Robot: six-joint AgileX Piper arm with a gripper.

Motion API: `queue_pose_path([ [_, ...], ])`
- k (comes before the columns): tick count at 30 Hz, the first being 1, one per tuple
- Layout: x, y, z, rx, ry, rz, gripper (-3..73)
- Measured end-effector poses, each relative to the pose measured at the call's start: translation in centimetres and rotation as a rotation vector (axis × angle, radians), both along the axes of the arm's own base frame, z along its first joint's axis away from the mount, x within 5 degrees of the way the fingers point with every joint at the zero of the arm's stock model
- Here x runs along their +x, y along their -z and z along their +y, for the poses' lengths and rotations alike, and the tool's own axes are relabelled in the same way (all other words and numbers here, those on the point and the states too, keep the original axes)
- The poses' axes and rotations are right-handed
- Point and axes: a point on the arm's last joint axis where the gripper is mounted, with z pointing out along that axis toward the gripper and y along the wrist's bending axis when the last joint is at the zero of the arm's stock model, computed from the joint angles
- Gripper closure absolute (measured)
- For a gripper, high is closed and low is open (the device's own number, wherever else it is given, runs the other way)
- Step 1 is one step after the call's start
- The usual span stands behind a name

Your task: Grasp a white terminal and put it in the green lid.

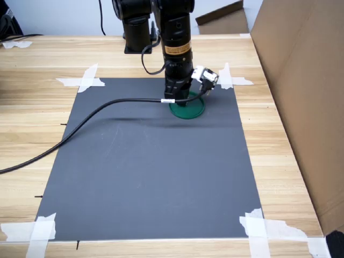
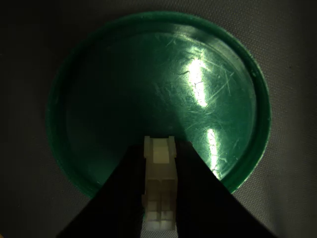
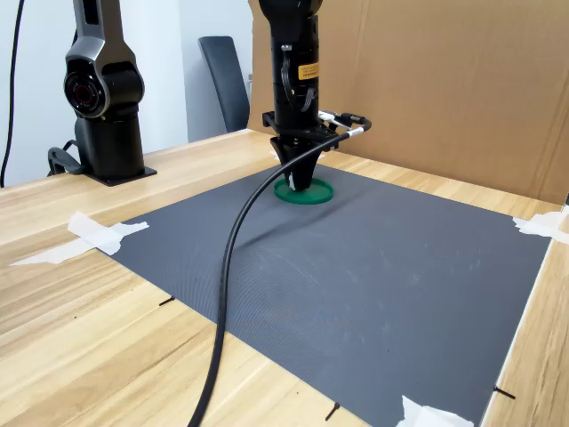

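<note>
**Terminal poised over the lid**

The white terminal (image 2: 159, 186) fills the near part of the wrist view, between the two dark fingers (image 2: 116, 198) of the hand (image 2: 159, 198), which is slightly open and opening. Directly beneath it lies the green lid (image 2: 163, 84), flat on the dark mat (image 1: 150, 172) that is taped to the wooden tabletop (image 1: 279, 161). In both exterior views the arm stands upright over the lid.

The terminal hangs over the lid, not far from its middle. Released from there, I judge the light piece could bounce or tip over the low rim onto the mat, or cling to one finger as the hand opens.
</note>
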Motion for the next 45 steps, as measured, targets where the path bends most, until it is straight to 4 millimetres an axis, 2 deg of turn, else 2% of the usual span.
queue_pose_path([
  [4, 0.0, 0.2, 0.0, -0.005, 0.0, 0.012, 46.7],
  [7, 0.0, 0.2, 0.0, -0.001, 0.004, 0.014, 29.1],
  [9, -0.1, 0.0, 0.1, 0.013, 0.011, 0.008, 20.3],
  [12, -0.2, -0.8, 0.1, 0.032, 0.015, -0.021, 17.5],
  [16, -0.7, -2.8, -0.3, 0.048, 0.005, -0.08, 16.8],
  [18, -1.0, -4.6, -1.5, 0.097, 0.084, -0.113, 16.8],
  [21, -1.0, -5.7, -2.7, 0.139, 0.156, -0.136, 17.4],
  [23, -0.9, -6.6, -4.1, 0.171, 0.226, -0.158, 20.3],
  [24, -0.8, -7.7, -7.0, 0.195, 0.353, -0.199, 27.5],
  [25, -0.8, -8.4, -8.7, 0.207, 0.429, -0.227, 36.7],
  [26, -0.8, -8.6, -9.1, 0.211, 0.445, -0.235, 39.4],
  [27, -0.9, -9.0, -10.4, 0.219, 0.498, -0.257, 46.0],
  [28, -1.6, -10.2, -12.7, 0.252, 0.587, -0.318, 63.6],
  [29, -2.0, -10.9, -13.3, 0.268, 0.612, -0.35, 68.3],
  [31, -2.2, -11.3, -13.8, 0.281, 0.633, -0.376, 70.2],
  [37, -4.1, -15.3, -15.1, 0.43, 0.768, -0.626, 72.0],
  [42, -5.3, -17.0, -14.7, 0.549, 0.837, -0.705, 72.1],
  [45, -7.0, -19.3, -14.6, 0.734, 0.965, -0.828, 72.1],
])
